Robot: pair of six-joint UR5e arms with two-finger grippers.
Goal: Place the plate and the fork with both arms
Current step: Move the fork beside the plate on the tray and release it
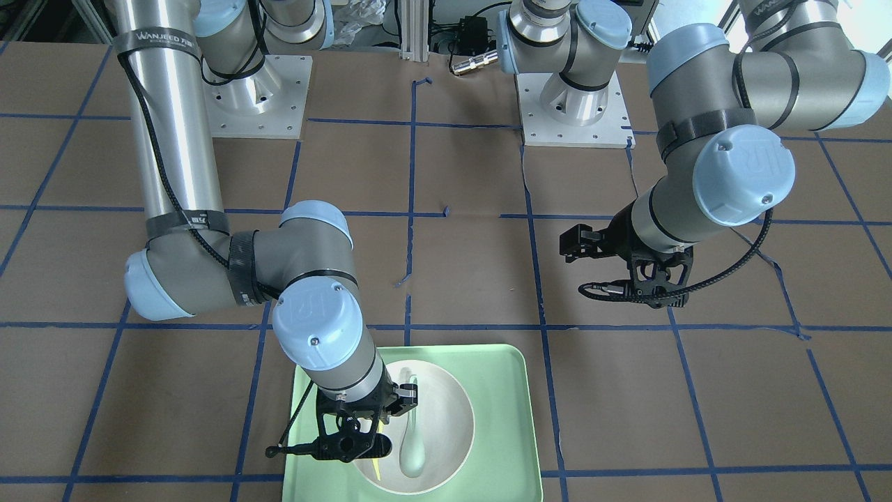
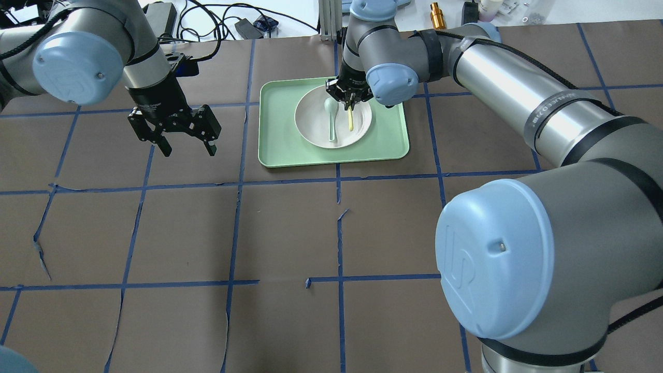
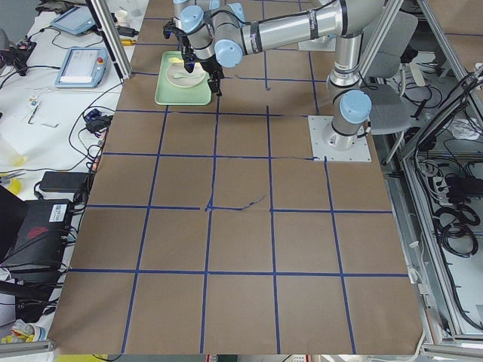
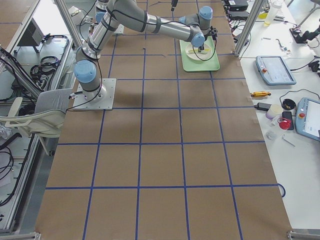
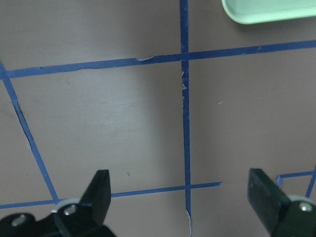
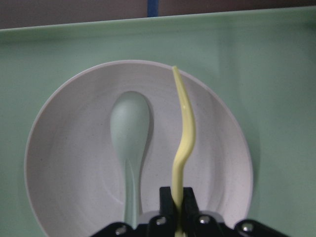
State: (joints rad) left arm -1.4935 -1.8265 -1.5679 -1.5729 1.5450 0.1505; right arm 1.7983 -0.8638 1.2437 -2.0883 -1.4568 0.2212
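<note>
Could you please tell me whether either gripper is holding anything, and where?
The right gripper pinches the fork at one end; the left gripper is open and empty.

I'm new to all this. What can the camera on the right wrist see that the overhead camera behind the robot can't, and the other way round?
Only the right wrist view: up close, the right gripper pinching the end of the slim, curved pale-yellow plastic fork. Only the overhead view: the left gripper, open and empty, above the brown table beside the pale-green rectangular tray. Both: the fork over the round off-white plate, which holds a grey-green spoon and sits on the tray.
</note>
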